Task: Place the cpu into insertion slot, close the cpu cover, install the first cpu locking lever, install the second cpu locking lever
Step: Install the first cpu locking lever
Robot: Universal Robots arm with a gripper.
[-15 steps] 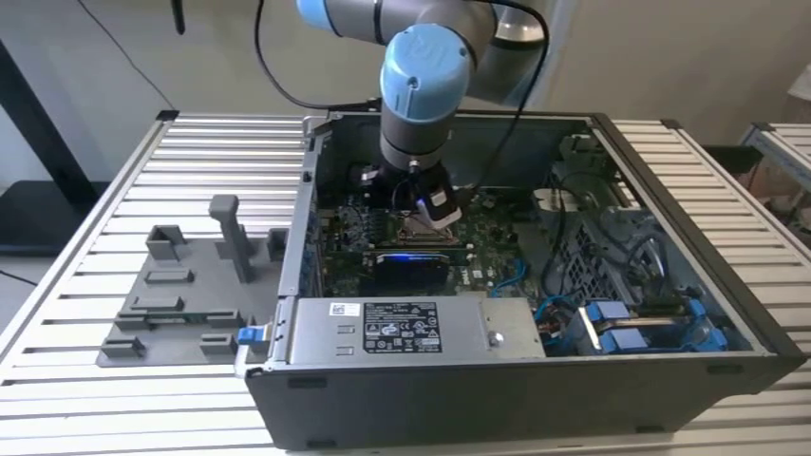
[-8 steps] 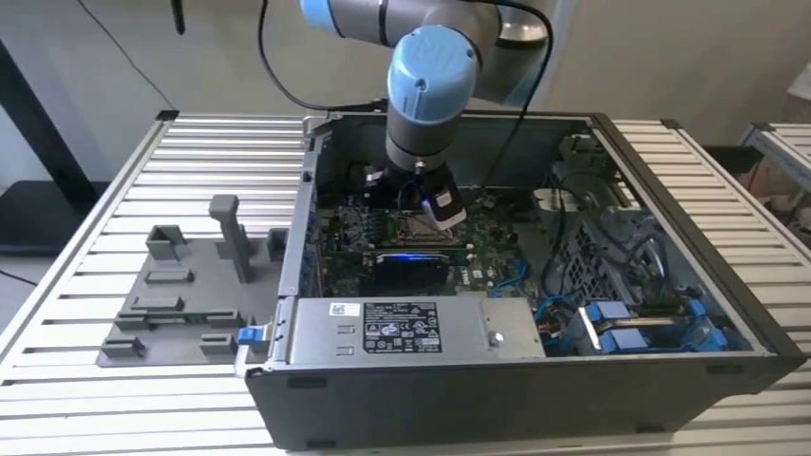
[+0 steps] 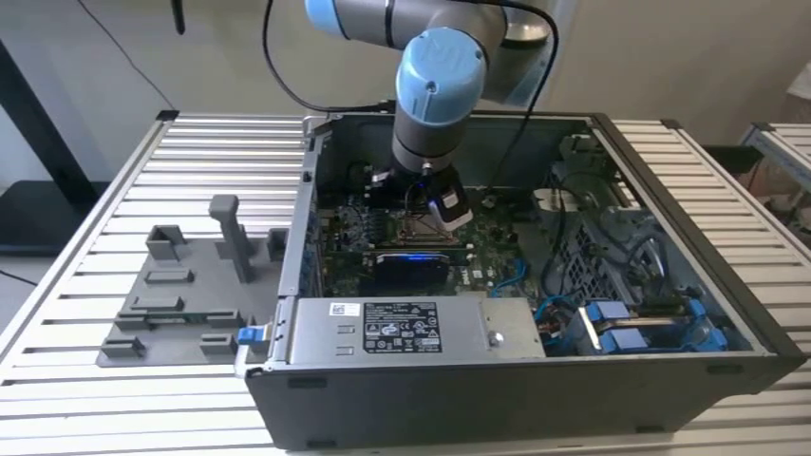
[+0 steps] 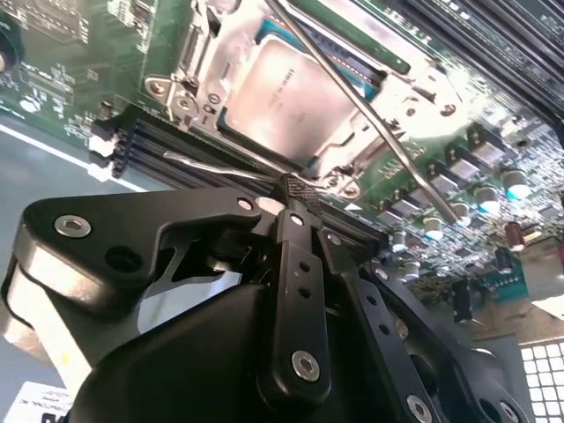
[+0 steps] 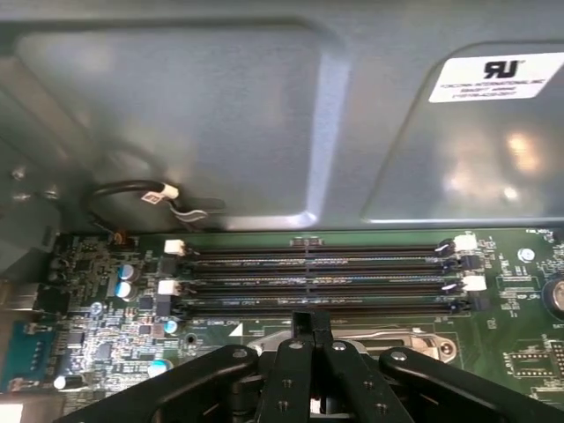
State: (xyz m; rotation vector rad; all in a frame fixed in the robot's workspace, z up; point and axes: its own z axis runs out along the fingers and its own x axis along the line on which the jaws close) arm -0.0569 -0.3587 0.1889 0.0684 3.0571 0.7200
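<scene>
Black claw (image 4: pixel 295 196) fingers are seen together, tips touching a thin locking lever (image 4: pixel 220 167) beside the socket. In the second wrist view the cpu (image 4: pixel 282 92) is seated under the closed cpu cover (image 4: pixel 352 154). Lever should be pressed gently and kept from slipping

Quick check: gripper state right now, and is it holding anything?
Gripper: shut, fingertips together beside the socket; the cpu sits in the socket, not held.

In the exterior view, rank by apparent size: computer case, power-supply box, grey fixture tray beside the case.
1. computer case
2. power-supply box and grey fixture tray look close; I would not rank them.
</scene>
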